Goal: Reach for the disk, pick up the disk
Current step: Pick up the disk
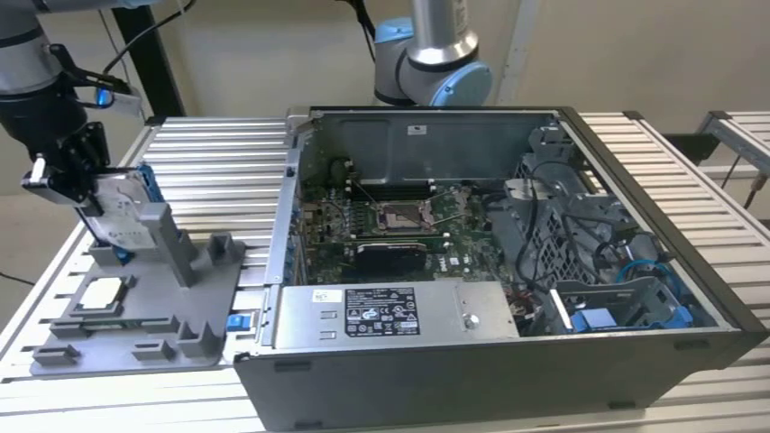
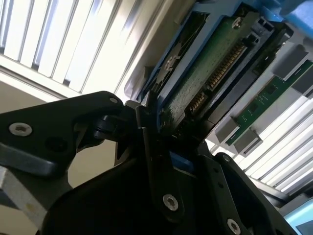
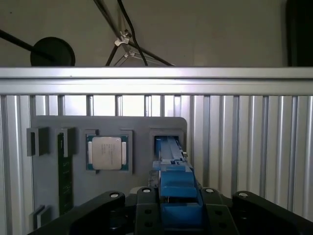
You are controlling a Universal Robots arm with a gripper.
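The disk (image 1: 118, 219) stands on edge in a slot of the grey fixture (image 1: 157, 311) at the exterior view's left, its white label facing out and blue rails along its edges. My gripper (image 1: 79, 185) comes down on its upper end. In the first wrist view the disk's blue rail (image 3: 174, 171) runs edge-on between my two black fingers, which press against it on both sides, my gripper (image 3: 178, 193) shut on it. The second wrist view shows the disk's green circuit-board side (image 2: 210, 73) with a black finger (image 2: 152, 132) against its blue edge.
A small square silver chip (image 1: 100, 295) (image 3: 106, 152) and a green memory stick (image 3: 61, 166) lie in other pockets of the fixture. An open computer case (image 1: 481, 361) takes up the slatted table's middle and right. A second robot arm's base (image 1: 431, 63) stands behind it.
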